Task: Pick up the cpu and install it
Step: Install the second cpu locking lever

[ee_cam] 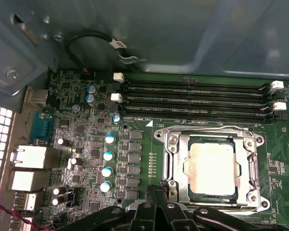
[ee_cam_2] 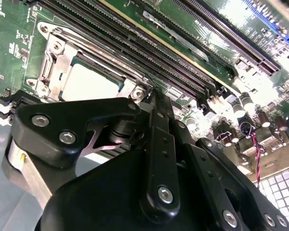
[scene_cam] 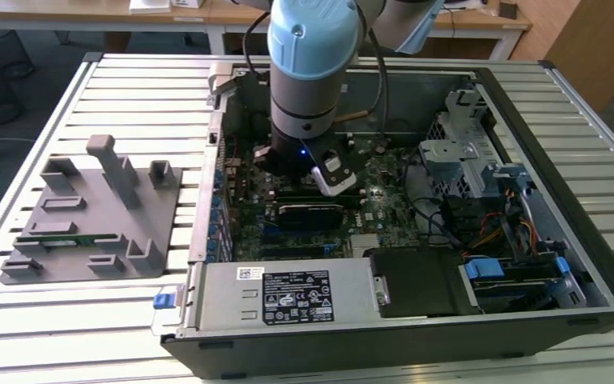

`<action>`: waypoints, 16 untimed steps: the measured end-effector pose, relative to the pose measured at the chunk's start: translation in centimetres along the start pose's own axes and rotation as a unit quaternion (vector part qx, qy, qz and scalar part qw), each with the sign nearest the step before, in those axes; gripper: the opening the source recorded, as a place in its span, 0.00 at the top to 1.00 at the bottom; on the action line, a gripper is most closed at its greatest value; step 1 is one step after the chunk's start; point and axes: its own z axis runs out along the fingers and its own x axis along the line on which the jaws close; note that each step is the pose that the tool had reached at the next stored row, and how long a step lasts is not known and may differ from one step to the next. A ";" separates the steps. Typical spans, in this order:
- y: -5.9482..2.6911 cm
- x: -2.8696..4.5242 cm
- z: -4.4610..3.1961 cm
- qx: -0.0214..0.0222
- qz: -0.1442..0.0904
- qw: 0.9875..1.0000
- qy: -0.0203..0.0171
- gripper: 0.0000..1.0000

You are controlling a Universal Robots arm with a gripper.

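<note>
I have the arm reaching down into the open computer case (scene_cam: 520, 200), with the gripper (ee_cam: 156, 195) low over the motherboard (ee_cam: 96, 144). In both wrist views the black fingers (ee_cam_2: 156, 120) come together to a narrow tip with no gap that I can make out between them, and nothing is held there. The cpu (ee_cam: 212, 168) already sits in the socket frame (ee_cam: 176, 159), its pale metal top facing up; it lies just beyond the fingertips, apart from them. In the second wrist view the cpu (ee_cam_2: 89, 84) shows again, framed by the metal bracket, right past the gripper's tip. On the far side of the socket from the gripper run the long black memory slots (ee_cam: 197, 101), lying parallel to each other. To one side of the gripper stand small blue-topped capacitors (ee_cam: 108, 154). In the exterior view a grey parts fixture (scene_cam: 83, 216) lies on the slatted table (scene_cam: 29, 144), well apart from the gripper, outside the case.
</note>
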 end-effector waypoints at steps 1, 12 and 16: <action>0.05 0.00 -0.18 0.000 0.000 1.000 0.000 0.89; 0.61 0.03 -2.38 0.000 0.000 1.000 0.000 0.89; 0.61 0.02 -2.38 0.000 0.000 1.000 0.000 0.89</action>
